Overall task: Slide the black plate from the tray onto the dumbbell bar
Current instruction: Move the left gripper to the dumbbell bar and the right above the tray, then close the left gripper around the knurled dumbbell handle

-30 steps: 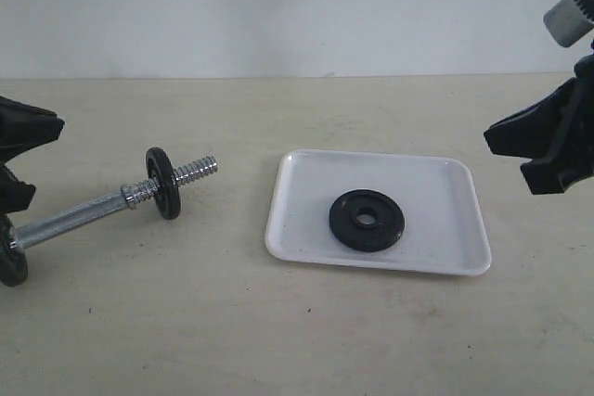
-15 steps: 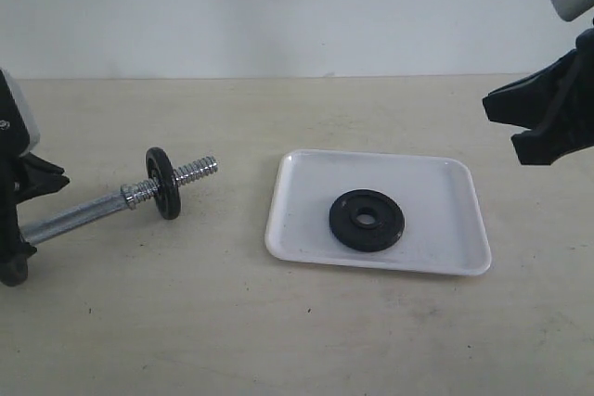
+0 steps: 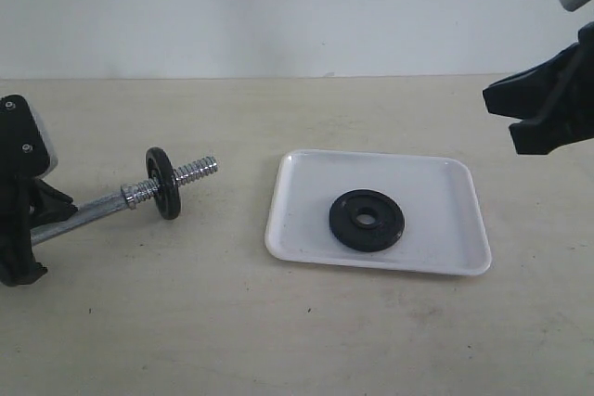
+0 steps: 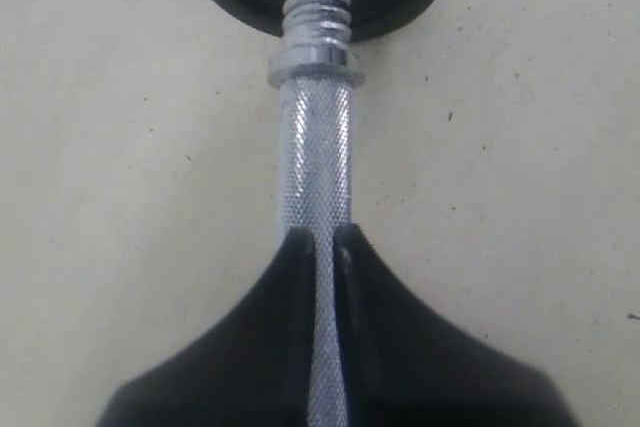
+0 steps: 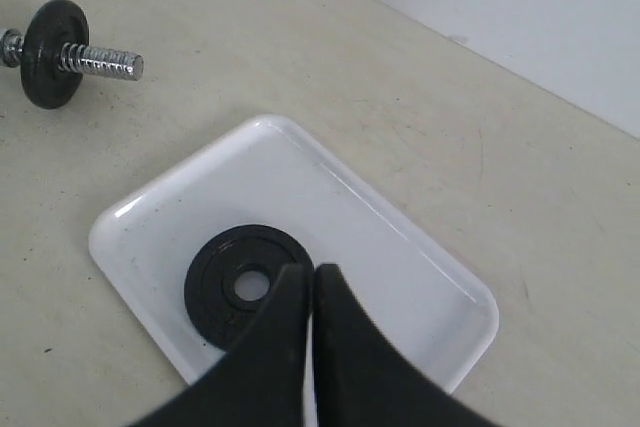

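Observation:
The black plate point(image 3: 346, 225) point(image 5: 222, 292) lies flat in the middle of the white tray point(image 3: 436, 194) point(image 5: 385, 237). On the table to the left lies the chrome dumbbell bar point(image 3: 93, 209) point(image 4: 315, 157), bearing a black disc point(image 3: 164, 185) point(image 5: 55, 40) with a chrome collar beside it and a bare threaded end point(image 3: 197, 172) point(image 5: 105, 64) pointing toward the tray. My left gripper point(image 3: 28, 229) point(image 4: 320, 242) is shut on the bar's knurled shaft; the bar's left end is hidden behind it. Shut and empty, my right gripper point(image 3: 501, 120) point(image 5: 312, 272) hovers high above the tray's right side.
The beige table point(image 3: 297, 331) spreads around the tray and the bar, with a pale wall behind its far edge. Nothing else stands on it in these views.
My left gripper has come down from above the bar's left end and closed on the shaft, hiding the left end disc. My right gripper has risen slightly.

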